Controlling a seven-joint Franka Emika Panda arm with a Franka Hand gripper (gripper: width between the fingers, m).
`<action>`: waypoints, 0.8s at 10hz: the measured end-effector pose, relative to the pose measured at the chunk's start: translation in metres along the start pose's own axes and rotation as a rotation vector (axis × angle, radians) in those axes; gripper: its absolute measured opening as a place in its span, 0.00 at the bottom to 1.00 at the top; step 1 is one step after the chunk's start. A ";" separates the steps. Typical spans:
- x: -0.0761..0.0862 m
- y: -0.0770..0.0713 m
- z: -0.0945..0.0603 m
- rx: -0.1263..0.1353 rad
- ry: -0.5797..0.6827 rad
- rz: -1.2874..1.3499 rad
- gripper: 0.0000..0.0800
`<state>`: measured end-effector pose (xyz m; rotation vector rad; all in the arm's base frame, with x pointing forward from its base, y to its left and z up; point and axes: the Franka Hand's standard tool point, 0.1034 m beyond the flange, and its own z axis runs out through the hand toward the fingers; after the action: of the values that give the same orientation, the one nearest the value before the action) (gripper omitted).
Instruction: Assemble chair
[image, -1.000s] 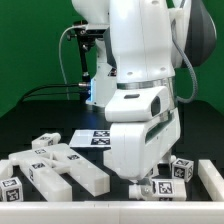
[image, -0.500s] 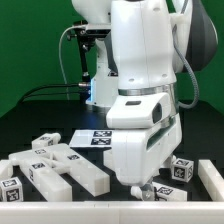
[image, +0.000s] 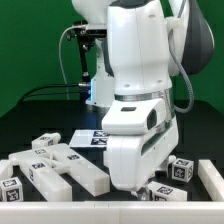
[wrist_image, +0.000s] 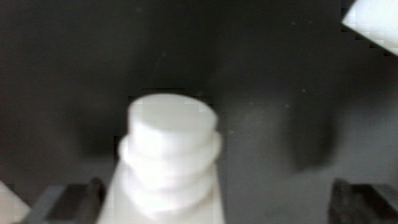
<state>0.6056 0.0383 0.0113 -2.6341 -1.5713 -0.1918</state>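
Exterior view: chair parts (image: 55, 168) are noted lying loose on the desk (image: 30, 130) at lower left, with small cubes (image: 181, 170) at lower right. No joined structure is seen. Wrist view: the pincer (wrist_image: 217, 203) is spread wide astride a white stepped peg (wrist_image: 169, 150), nothing clamped. Assembly is judged barely begun, with nearly all joining left.

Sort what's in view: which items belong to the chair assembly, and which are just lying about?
Belongs to the job: cluster of tagged white parts; tagged cube; stepped white part, untouched between the fingers of the open gripper.
Just there: marker board; black table; cables behind the arm.
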 end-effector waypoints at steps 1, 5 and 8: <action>0.000 0.000 0.000 0.000 0.000 0.000 0.55; -0.003 -0.007 -0.031 -0.017 -0.001 0.066 0.35; -0.017 -0.045 -0.086 -0.047 -0.011 0.261 0.35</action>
<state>0.5522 0.0341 0.0935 -2.8447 -1.2225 -0.2006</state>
